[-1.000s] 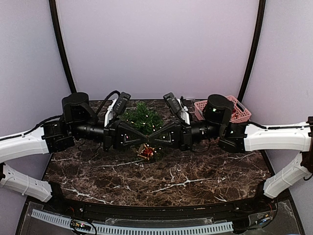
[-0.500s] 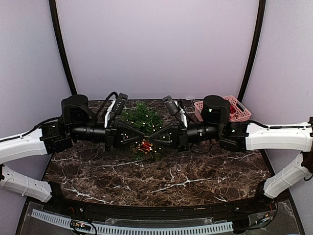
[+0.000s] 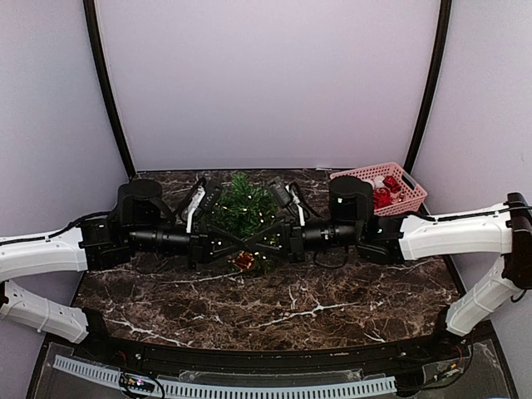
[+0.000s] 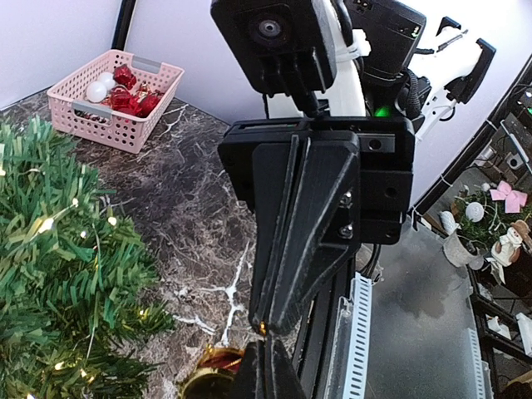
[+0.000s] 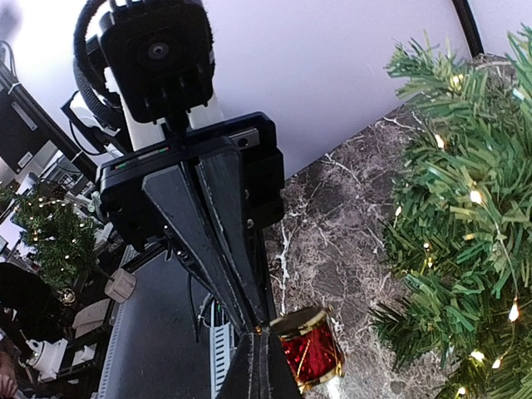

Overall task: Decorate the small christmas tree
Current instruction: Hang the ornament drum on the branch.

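The small christmas tree (image 3: pixel 241 204), dark green with tiny white lights, stands at the back middle of the table; it also fills the left of the left wrist view (image 4: pixel 58 283) and the right of the right wrist view (image 5: pixel 449 241). A red drum ornament (image 3: pixel 243 261) with gold rims (image 5: pixel 309 347) hangs just in front of the tree. My left gripper (image 3: pixel 239 247) and right gripper (image 3: pixel 254 247) meet tip to tip right above it. Both are shut, and a glint of the drum's gold loop (image 5: pixel 258 329) shows where the tips pinch together.
A pink plastic basket (image 3: pixel 399 179) of red and white ornaments sits at the back right corner. The marble table (image 3: pixel 274 307) has a black front rail with a white cable strip (image 3: pixel 249 386). Both arms stretch across the table's middle.
Both arms have sunk lower and stretched flatter, uncovering more of the pink basket. The tips stay together and the drum has dropped a little with them, still in front of the tree.
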### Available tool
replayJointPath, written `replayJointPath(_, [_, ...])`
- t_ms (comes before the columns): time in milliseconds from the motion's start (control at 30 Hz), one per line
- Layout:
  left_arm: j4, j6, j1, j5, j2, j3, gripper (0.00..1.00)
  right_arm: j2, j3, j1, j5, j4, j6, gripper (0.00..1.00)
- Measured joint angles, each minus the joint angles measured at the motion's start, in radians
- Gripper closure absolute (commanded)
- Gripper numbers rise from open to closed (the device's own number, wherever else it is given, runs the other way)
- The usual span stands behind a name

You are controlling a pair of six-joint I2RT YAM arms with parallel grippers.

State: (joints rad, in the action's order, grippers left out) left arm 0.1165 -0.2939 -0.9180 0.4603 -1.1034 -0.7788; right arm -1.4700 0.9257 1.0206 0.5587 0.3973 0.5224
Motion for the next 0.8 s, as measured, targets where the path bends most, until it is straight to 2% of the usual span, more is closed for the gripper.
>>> replayJointPath(800, [0.048, 0.007, 0.0, -0.161, -0.081, 0.038, 1.0, -0.032, -0.012, -0.006, -0.13, -0.048, 0.006, 1.0])
